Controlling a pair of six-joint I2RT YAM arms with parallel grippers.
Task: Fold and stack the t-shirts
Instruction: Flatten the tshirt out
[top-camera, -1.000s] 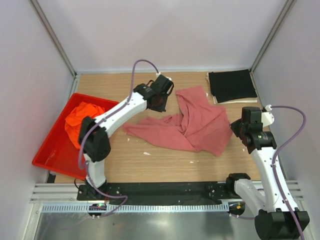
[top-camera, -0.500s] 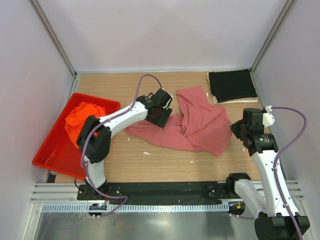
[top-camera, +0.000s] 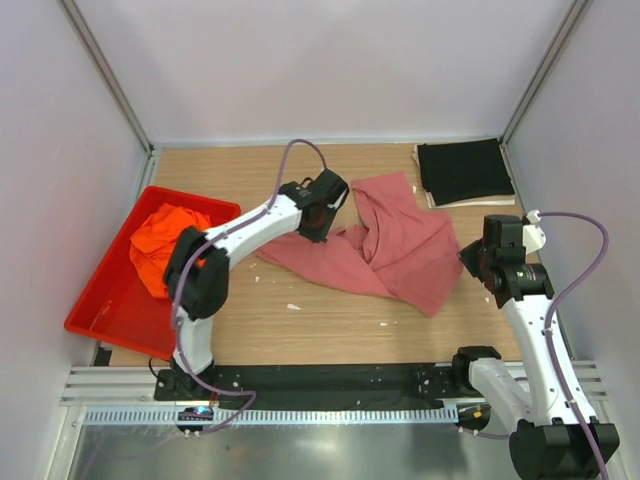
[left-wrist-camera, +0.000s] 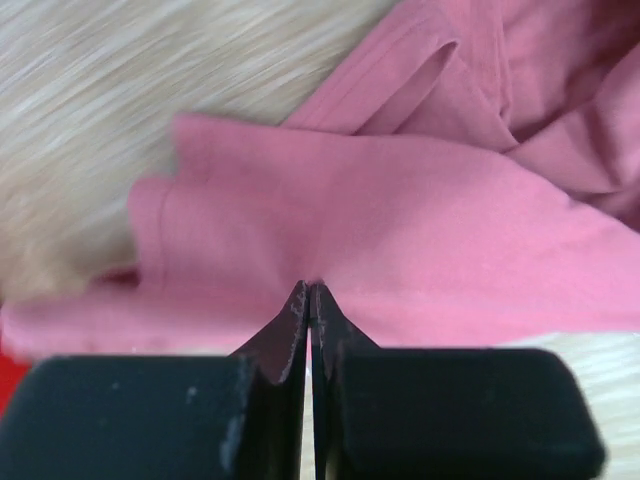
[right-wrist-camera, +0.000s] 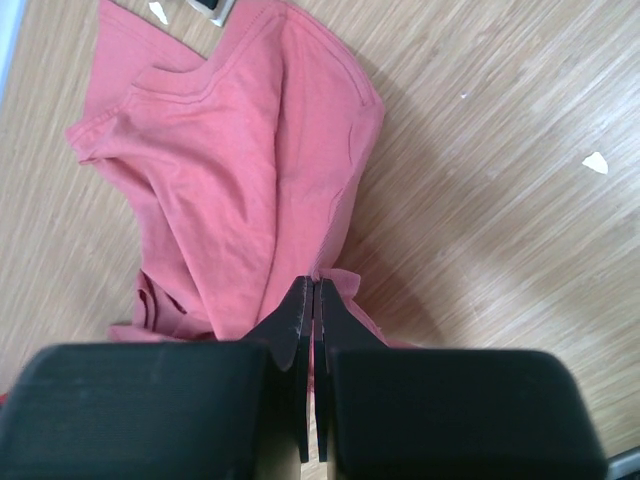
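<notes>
Left gripper (left-wrist-camera: 310, 292), right gripper (right-wrist-camera: 313, 283): both jaws pressed together, the left above rose-red t-shirt (top-camera: 400, 255) crumpled on counter (top-camera: 300, 320).

The left arm rises from its base, bends sharply at the elbow and stretches its long white forearm away and to the right, toward the middle. Its wrist tips over so the left gripper (top-camera: 318, 222) points down, black fingers (left-wrist-camera: 290, 330) pressed flat together with no gap. The right arm stands up from its base on the right, forearm leaning slightly inward, wrist bent leftward. The right gripper (top-camera: 468, 256) is held fairly high, its fingers (right-wrist-camera: 295, 320) closed tight against each other.
</notes>
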